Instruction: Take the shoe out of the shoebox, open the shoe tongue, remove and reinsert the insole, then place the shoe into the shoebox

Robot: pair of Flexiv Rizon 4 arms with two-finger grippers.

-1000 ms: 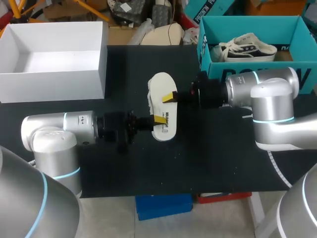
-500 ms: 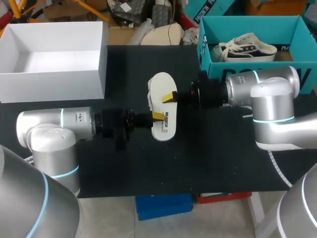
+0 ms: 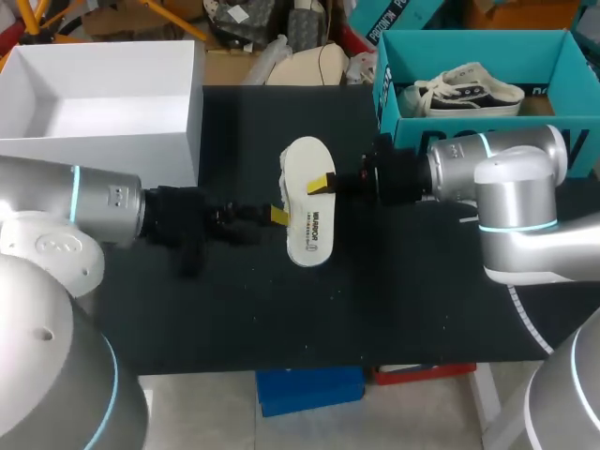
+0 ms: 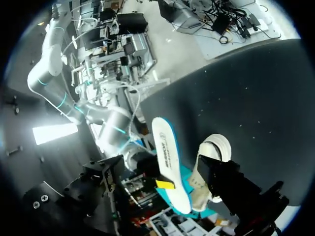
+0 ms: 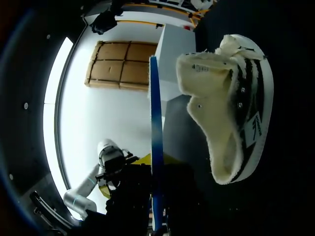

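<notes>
- The insole (image 3: 309,211) is thin, light and bendy. It should flex or twist if it is pushed from one end, so I judge a pinch across its flat faces near mid-length to be the best hold.
- My right gripper (image 3: 322,184) is pinching it that way, a yellow tip on its upper face. It holds the insole above the black table (image 3: 422,300).
- My left gripper (image 3: 279,217) is spread and holds nothing, just beside the insole's edge.
- The shoe (image 5: 231,123) sits on its sole on the table under and beside the insole, its soft fleecy lining and opening turned upward.
- The upper looks soft and collapsible and the sole stiff. I would brace it at the heel or sole while the insole's toe end is fed in.
- The teal shoebox (image 3: 405,127) at my far right holds another sneaker (image 3: 469,94).
- The white box (image 3: 103,164) at my far left shows nothing inside.
</notes>
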